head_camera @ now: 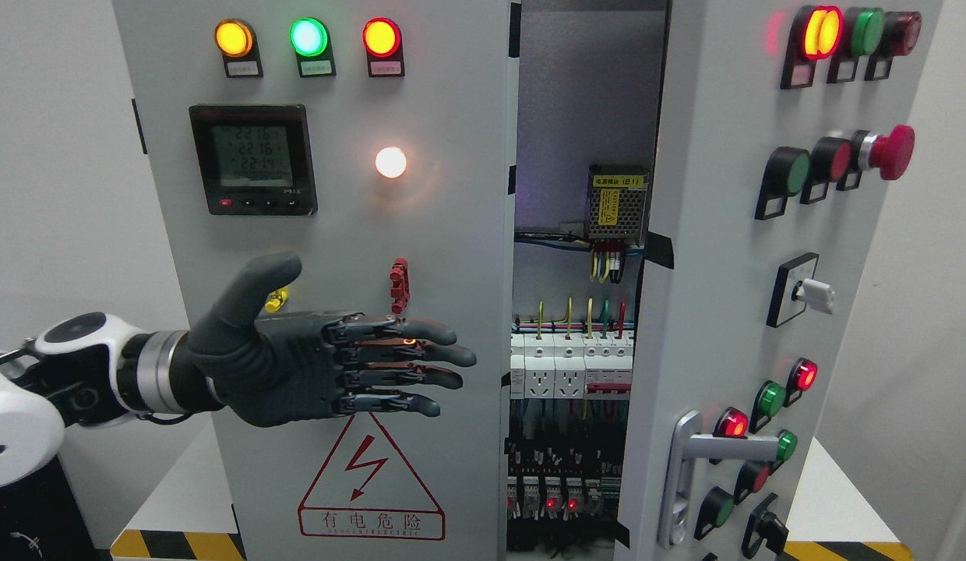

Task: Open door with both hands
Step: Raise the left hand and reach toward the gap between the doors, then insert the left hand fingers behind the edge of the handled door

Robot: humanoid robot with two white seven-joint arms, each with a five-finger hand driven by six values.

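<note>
A grey electrical cabinet fills the view. Its right door (pixel 709 257) stands swung open toward me, showing the wiring and breakers (pixel 569 366) inside. A silver lever handle (pixel 705 452) is low on that door. The left door (pixel 452 234) is flat and closed, with a meter (pixel 253 160), three lamps and a red warning triangle (pixel 370 483). My left hand (pixel 350 370) is in front of the left door, fingers straight and pointing right toward the gap, thumb up, holding nothing. I cannot tell if it touches the door. My right hand is out of view.
The open door carries lamps, push buttons, a red emergency stop (pixel 892 152) and a rotary switch (pixel 810 292) that stick out. A small red part (pixel 400 284) projects from the left door above my fingers. Yellow-black floor tape (pixel 179 544) marks the cabinet base.
</note>
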